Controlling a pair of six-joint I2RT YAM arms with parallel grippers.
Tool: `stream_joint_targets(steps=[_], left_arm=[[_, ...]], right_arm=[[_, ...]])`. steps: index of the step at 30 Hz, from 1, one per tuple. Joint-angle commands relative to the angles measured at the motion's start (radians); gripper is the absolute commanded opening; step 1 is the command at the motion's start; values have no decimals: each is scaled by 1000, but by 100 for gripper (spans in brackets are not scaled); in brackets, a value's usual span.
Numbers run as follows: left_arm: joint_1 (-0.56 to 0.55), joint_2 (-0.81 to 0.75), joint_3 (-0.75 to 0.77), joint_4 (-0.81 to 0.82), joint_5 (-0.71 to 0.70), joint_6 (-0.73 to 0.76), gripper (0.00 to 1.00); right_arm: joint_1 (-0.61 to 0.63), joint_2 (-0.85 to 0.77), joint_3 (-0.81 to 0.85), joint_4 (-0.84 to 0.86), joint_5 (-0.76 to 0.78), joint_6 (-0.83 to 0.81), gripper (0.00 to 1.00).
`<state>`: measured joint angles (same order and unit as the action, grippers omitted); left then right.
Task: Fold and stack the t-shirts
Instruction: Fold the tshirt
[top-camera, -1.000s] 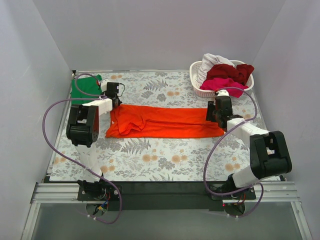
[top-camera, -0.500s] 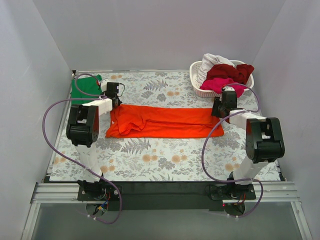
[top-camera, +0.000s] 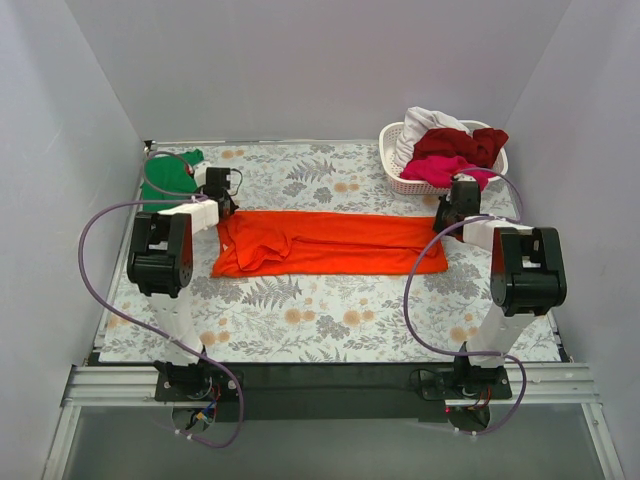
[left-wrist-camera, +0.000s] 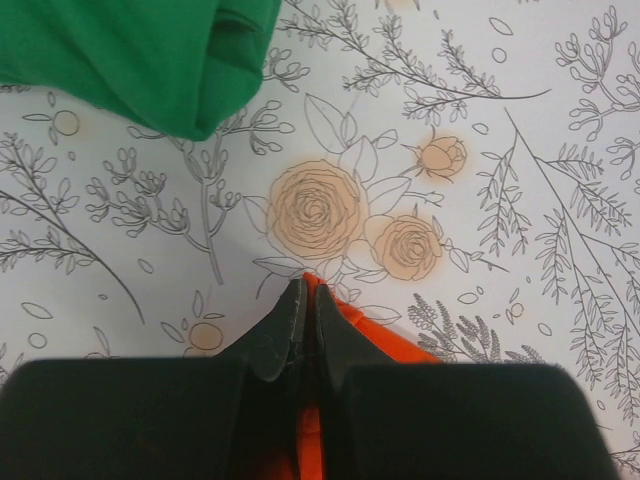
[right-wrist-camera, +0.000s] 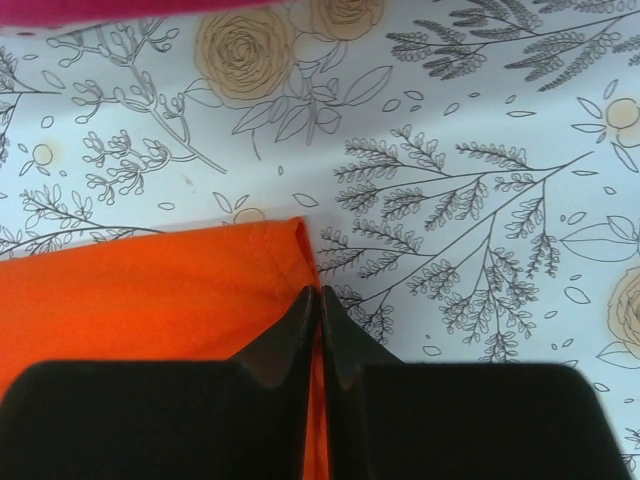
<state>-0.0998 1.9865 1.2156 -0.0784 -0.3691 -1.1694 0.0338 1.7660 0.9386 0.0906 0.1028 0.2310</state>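
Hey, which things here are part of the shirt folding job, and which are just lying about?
Part of the job:
- orange-red t-shirt, pinched at one end by the left tool and at the other by the right tool
- green t-shirt, far left
- dark red shirt, pink shirt and white shirt, heaped in the basket

Just lying about:
- the basket itself
- flowered table cover

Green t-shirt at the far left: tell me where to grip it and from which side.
Take the green t-shirt by its rounded, doubled corner nearest the left gripper, coming from the near right over bare tablecloth. It lies flat and folded, its other sides close to the tablecloth's left edge, so that corner looks most open.
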Motion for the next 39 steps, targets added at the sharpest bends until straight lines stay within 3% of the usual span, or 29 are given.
stream_joint_targets(steps=[1,10,16,17,18,21,22,25,34,39], left_arm=[[41,-95,-27,-3,-13,-6,0],[80,-127,-54,5,32,-9,0],[81,-143,-62,9,45,-6,15],[81,-143,-68,9,47,-6,18],[81,-147,-68,12,47,-7,26],[81,-156,-76,11,47,-10,42],[81,-166,-77,11,44,-13,45],[81,-187,-91,25,32,-18,55],[81,-189,-97,34,24,-16,56],[81,-167,-91,28,30,-12,48]], right_arm=[[-25,-25,9,-5,14,19,1],[-63,-23,9,-11,0,21,1],[-61,-48,5,11,-95,7,1],[-61,-56,0,21,-174,5,1],[-61,-62,0,35,-208,4,1],[-60,-54,11,37,-301,5,13],[-60,-51,15,37,-316,7,21],[-58,-34,32,37,-330,10,33],[-35,33,71,35,-342,10,42],[-6,38,74,35,-331,5,42]])
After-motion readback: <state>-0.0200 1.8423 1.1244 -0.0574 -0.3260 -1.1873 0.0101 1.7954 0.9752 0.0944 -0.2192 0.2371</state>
